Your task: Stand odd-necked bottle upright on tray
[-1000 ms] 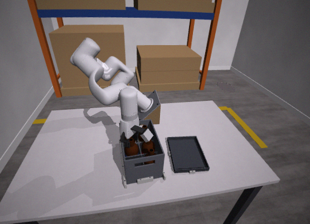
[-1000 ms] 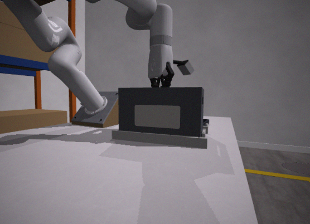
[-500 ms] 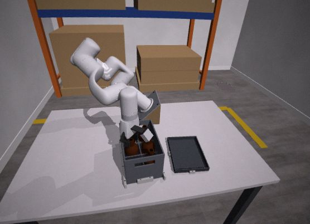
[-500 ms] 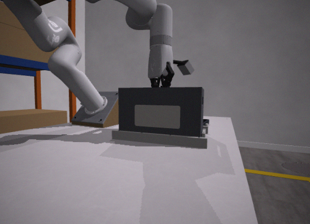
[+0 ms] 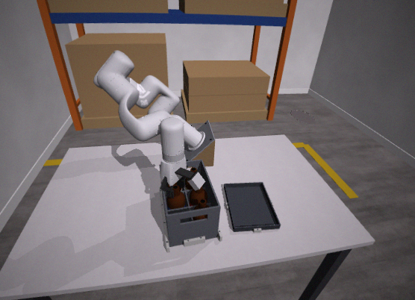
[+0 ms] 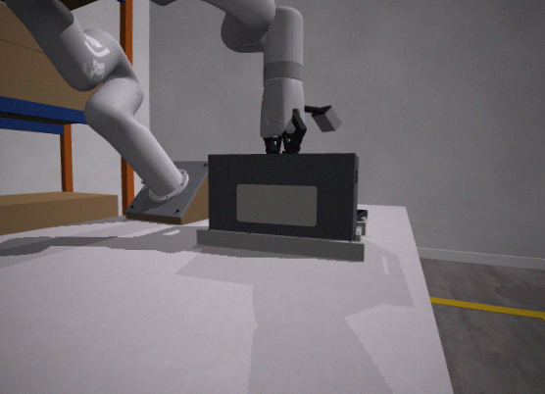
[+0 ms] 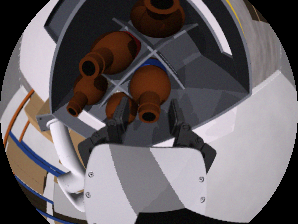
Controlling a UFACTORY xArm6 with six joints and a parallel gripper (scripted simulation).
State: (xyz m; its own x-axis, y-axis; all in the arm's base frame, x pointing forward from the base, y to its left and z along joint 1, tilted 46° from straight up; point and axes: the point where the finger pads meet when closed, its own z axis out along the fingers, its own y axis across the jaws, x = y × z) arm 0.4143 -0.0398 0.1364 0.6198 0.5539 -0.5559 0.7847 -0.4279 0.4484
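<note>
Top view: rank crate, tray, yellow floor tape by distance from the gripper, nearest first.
1. Crate: directly under the open gripper, whose fingers reach down among the bottles.
2. Tray: on the table just right of the crate in this view.
3. Yellow floor tape: on the floor beyond the table's right edge.

The bottles [image 7: 150, 90] look like matt brown earthenware, smooth-skinned. The crate [image 5: 192, 218] and tray [image 5: 252, 225] read as dull dark-grey plastic, the table [image 5: 93, 219] as a smooth matt white top. The arm [image 6: 114, 113] has a satin white shell, faintly glossy
</note>
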